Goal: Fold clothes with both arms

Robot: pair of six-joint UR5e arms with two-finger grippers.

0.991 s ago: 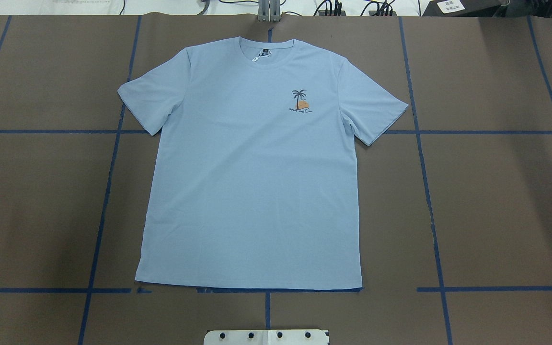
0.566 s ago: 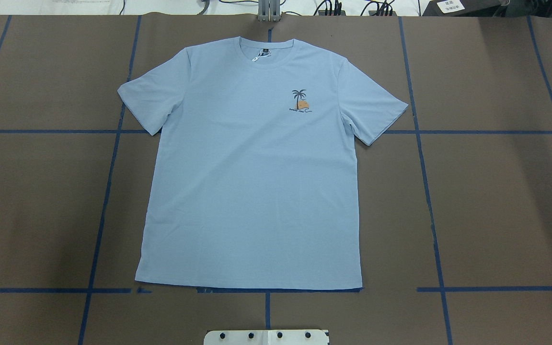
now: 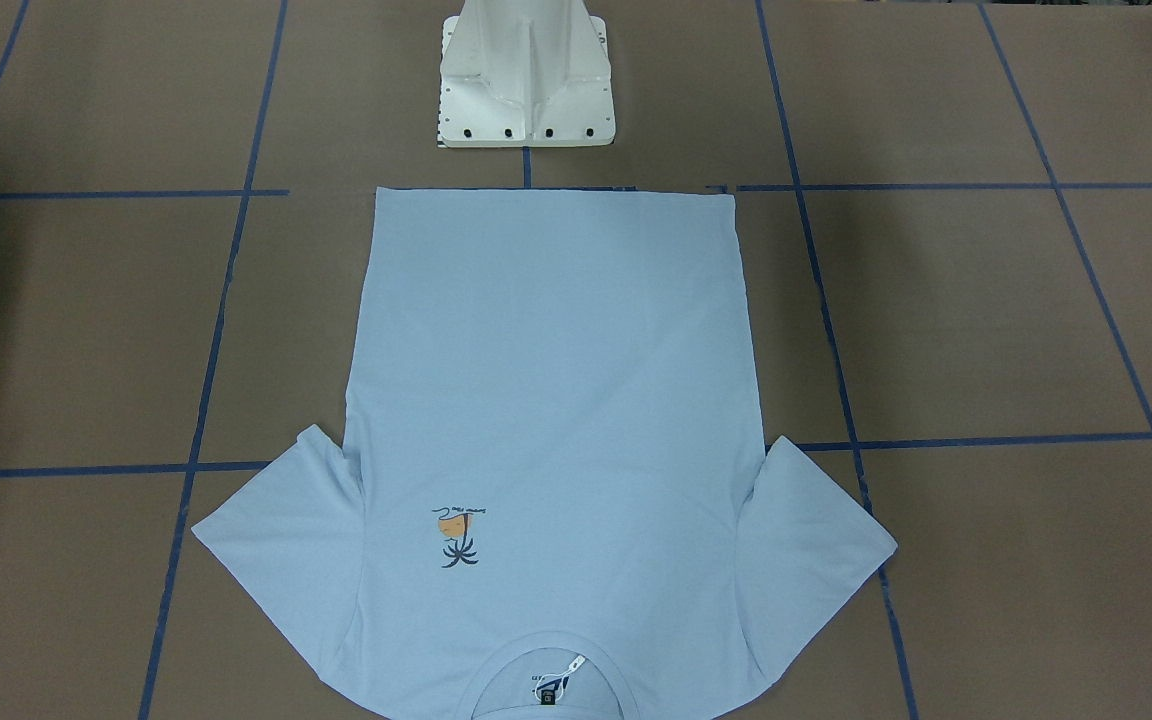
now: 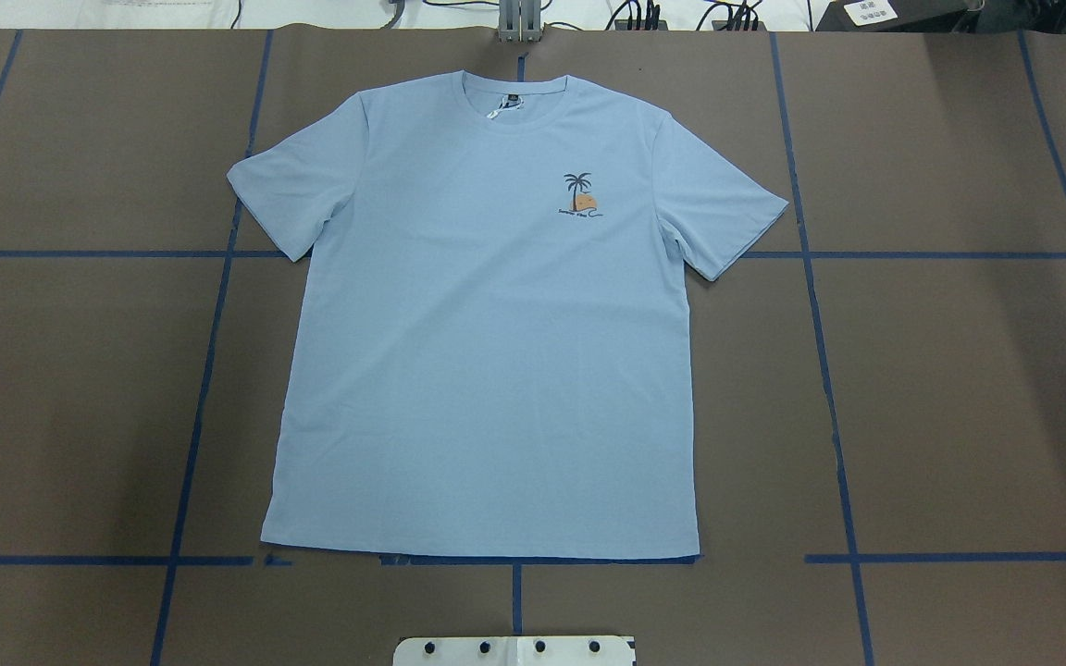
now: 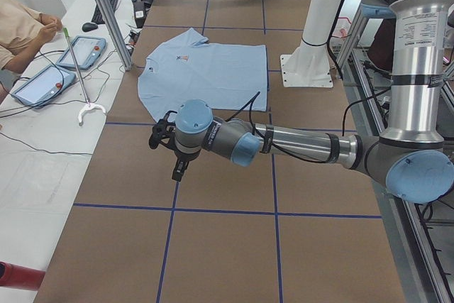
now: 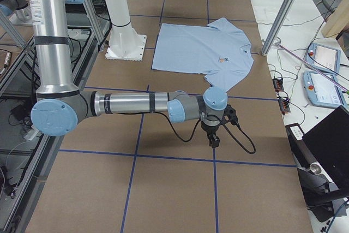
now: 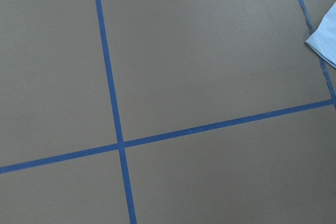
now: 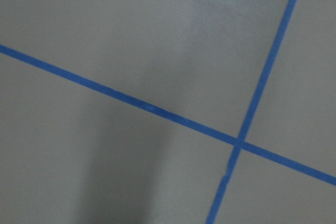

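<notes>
1. Since the T-shirt [image 4: 496,351] lies flat and face up in the middle of the table [image 4: 959,388], its hem [image 4: 482,550] sits nearest the pedestal [image 3: 526,90], square to it.
2. Its long axis runs straight away from the robot, hem to collar, so both side edges face outward toward the arms.
3. Roughly abreast of the shirt's upper half, the left gripper [image 5: 177,173] hangs well off its left side and the right gripper [image 6: 214,141] well off its right. Each would have to travel inward. Whether either pair of jaws is spread or pressed together I cannot tell.
4. Only the left wrist view catches a sleeve tip [image 7: 325,38], so the left gripper seems slightly nearer.
5. Farthest out lies the collar [image 4: 514,92].
</notes>
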